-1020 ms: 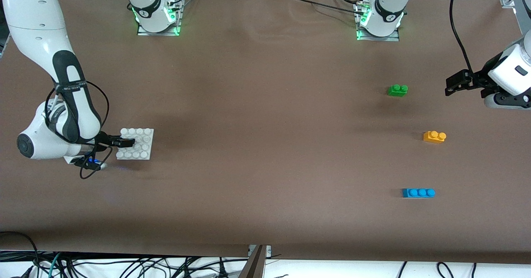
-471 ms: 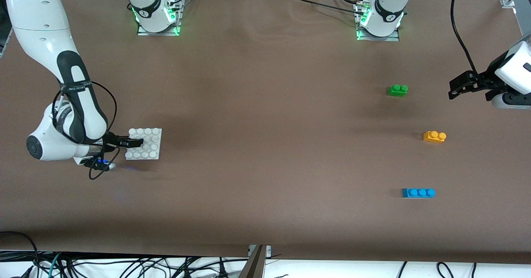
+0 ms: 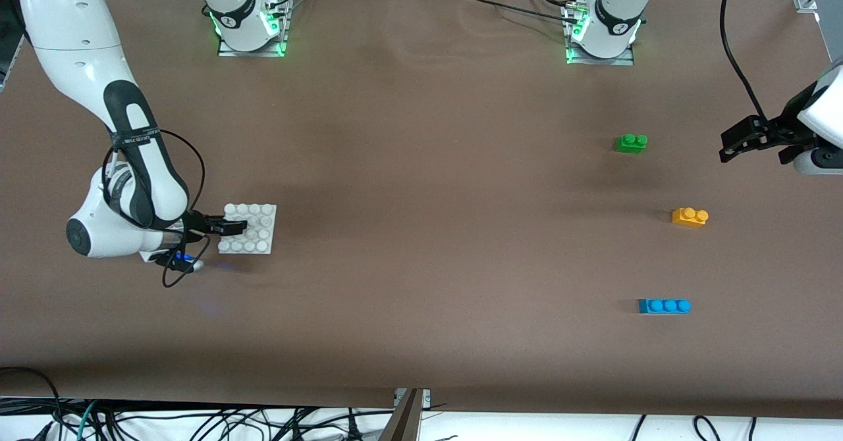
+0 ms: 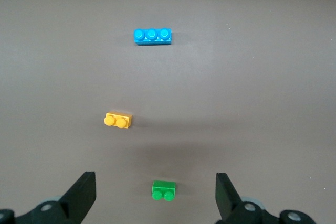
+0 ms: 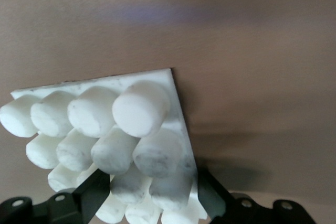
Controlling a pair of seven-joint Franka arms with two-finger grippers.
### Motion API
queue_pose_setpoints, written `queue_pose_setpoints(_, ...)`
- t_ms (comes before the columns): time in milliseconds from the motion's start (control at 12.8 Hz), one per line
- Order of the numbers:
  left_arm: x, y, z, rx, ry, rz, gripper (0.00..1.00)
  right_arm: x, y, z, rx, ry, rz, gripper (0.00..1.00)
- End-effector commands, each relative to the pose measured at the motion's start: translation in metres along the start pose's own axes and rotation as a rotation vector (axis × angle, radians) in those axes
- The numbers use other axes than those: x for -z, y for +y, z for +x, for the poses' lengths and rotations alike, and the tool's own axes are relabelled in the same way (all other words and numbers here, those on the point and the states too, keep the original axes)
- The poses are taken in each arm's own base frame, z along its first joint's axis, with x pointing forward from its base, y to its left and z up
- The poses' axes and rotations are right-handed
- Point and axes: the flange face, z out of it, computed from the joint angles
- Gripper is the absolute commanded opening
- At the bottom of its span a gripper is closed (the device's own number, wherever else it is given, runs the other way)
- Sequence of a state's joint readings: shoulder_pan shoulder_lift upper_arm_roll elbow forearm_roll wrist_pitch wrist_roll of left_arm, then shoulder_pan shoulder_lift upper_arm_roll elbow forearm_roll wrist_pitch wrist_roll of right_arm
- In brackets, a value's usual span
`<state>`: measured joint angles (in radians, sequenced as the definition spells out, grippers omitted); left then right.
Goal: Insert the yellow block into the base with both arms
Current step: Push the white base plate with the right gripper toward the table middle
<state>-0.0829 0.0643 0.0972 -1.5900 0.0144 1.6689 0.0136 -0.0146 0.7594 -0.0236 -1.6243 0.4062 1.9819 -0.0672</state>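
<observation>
we find the table (image 3: 421, 336) carrying, in order of size, the base (image 3: 258, 230), a blue brick (image 3: 664, 306), the yellow block (image 3: 689, 217) and a green brick (image 3: 631, 143).

the base sits toward the right arm's end of the table. the right gripper (image 3: 232, 225) is clamped on the base's edge; in the right wrist view its fingers (image 5: 94, 192) pinch the plate (image 5: 157, 129) between stud rows.

the yellow block lies flat on the table toward the left arm's end, studs up, untouched, between the green brick and the blue brick, with the blue one nearest the front camera. its long axis runs along the table's length, toward the base.

the left gripper (image 3: 741, 138) hangs in the air at that same end, fingers (image 4: 84, 195) spread wide and empty. in our judgement the left arm is far the nearer to the block (image 4: 118, 120), which lies ahead of its jaws and nearer the front camera, well apart from the base.
</observation>
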Motion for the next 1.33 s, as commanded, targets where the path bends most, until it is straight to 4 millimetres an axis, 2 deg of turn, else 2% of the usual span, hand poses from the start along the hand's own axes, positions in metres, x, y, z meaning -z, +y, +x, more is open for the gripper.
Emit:
queue_pose_setpoints(0,0.003,-0.002,0.007,0.011,0.008,-0.004,1.00,-0.018,-0.023,0.002,-0.027,-0.002,0.022,0.78)
queue_pose_setpoints(549,0.006,-0.001,0.006,0.004,0.015,-0.003,1.00,-0.045,-0.091,-0.008,-0.063,0.019,-0.020,0.78)
queue_pose_setpoints(1255,0.007,0.001,0.006,-0.006,0.016,-0.004,1.00,-0.077,-0.150,-0.020,-0.085,0.028,-0.036,0.80)
